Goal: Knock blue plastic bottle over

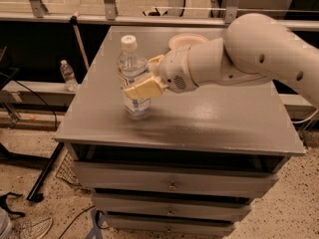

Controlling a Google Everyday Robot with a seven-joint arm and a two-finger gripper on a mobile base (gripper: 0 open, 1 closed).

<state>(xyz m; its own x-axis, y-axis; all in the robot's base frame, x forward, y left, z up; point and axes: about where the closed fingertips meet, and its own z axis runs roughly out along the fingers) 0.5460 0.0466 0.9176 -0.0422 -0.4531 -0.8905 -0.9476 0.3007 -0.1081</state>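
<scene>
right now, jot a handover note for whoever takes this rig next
Pincer: clamped at mid height of the blue plastic bottle, one finger across its front.
Bottle: upright, cap on, on the camera-left part of the table. The white bowl sits behind it by the far edge.
Done: pincer is at the bottle.
Left: bottle not yet knocked over; likely a tilt of the pincer will tip it.

Grey drawer cabinet [209,128] | speckled tan floor [291,210] | metal rail [149,20] behind — dark beneath | low ledge [37,87] left — perhaps a shelf
</scene>
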